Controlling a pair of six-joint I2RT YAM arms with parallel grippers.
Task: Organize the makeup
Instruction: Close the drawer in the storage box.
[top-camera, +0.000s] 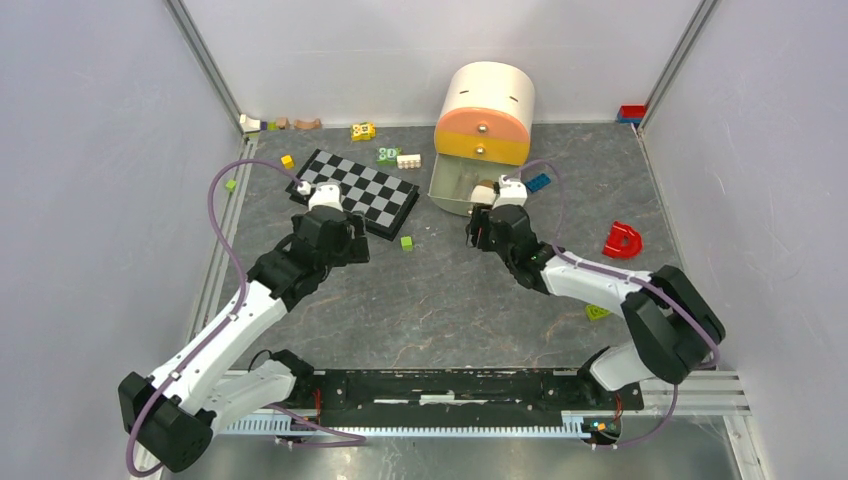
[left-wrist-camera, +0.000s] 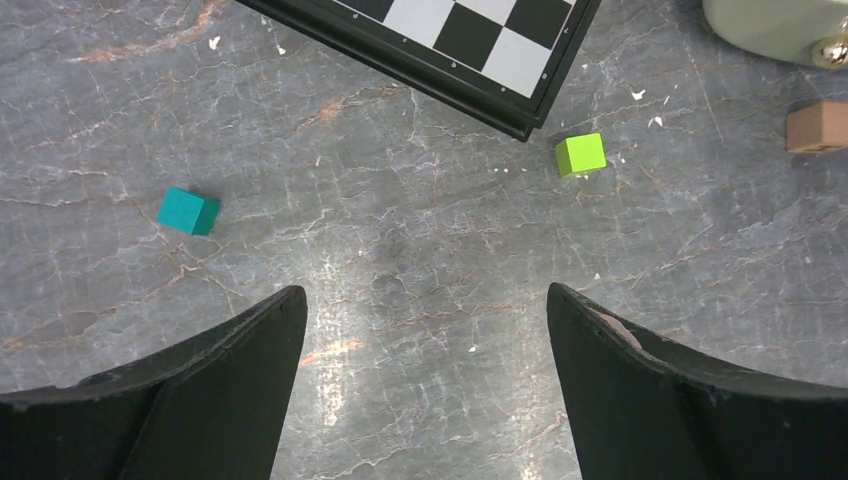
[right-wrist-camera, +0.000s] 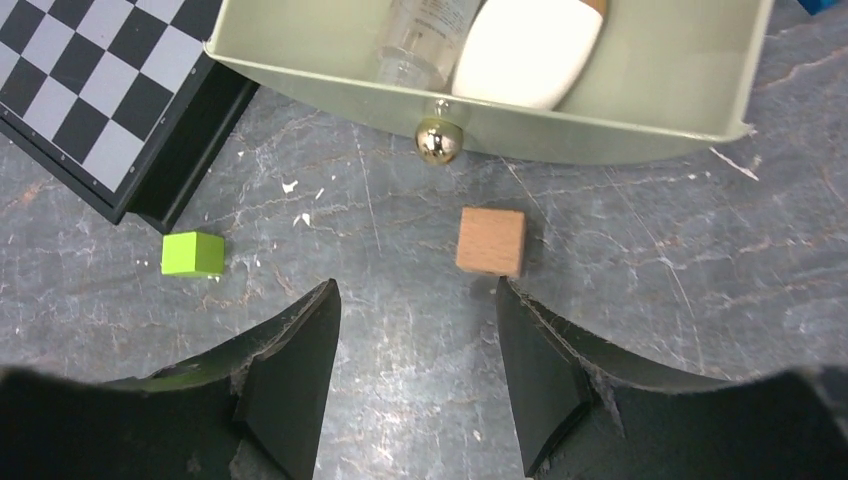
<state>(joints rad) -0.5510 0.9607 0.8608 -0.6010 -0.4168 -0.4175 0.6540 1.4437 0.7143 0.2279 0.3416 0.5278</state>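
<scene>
A clear tube (right-wrist-camera: 420, 35) and a white egg-shaped sponge (right-wrist-camera: 525, 50) lie side by side in the pale green pulled-out drawer (right-wrist-camera: 640, 130), which has a gold knob (right-wrist-camera: 438, 142). My right gripper (right-wrist-camera: 415, 283) hangs open just in front of that drawer (top-camera: 450, 190), with only bare table between its fingers. A wooden cube (right-wrist-camera: 491, 241) sits right at the tip of its right finger. My left gripper (left-wrist-camera: 425, 290) is wide open over bare table near the chessboard's corner and holds nothing. From above, the left gripper (top-camera: 345, 243) and the right gripper (top-camera: 485, 225) are apart.
A round cream organiser (top-camera: 485, 105) with orange and yellow drawers stands at the back. The black-and-grey chessboard (top-camera: 355, 190) lies to the left of the drawer. A green cube (top-camera: 406, 242), a teal cube (left-wrist-camera: 188, 211), a red D-shaped block (top-camera: 622, 240) and several small bricks are scattered about.
</scene>
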